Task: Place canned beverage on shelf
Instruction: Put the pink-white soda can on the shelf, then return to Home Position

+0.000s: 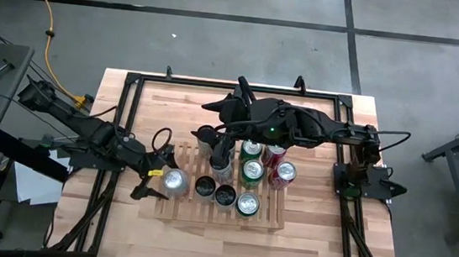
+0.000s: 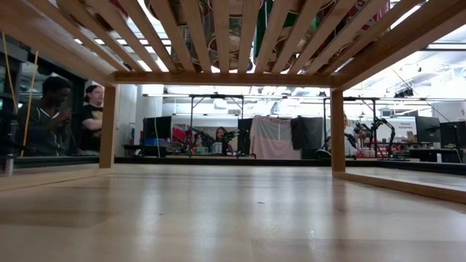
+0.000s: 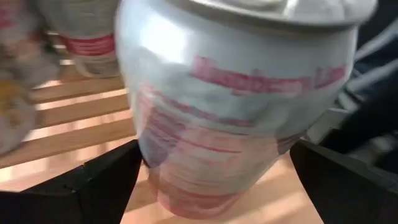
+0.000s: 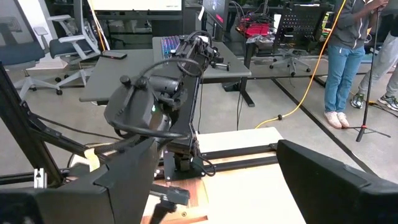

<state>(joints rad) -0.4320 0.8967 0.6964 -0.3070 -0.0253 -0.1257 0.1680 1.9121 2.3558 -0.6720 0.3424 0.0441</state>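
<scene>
**On the slats: silver can down, left claw letting go**

At the shelf's (image 1: 219,218) left end, a silver can (image 1: 175,181) stands upright on the slats beside the other cans (image 1: 251,172). Around it, the left gripper's (image 1: 153,182) fingers (image 3: 93,186) stand spread, apparently clear of its sides. Placement looks done; withdrawal remains. Over the middle cans, the right gripper (image 1: 220,155) is open, holding nothing.
</scene>
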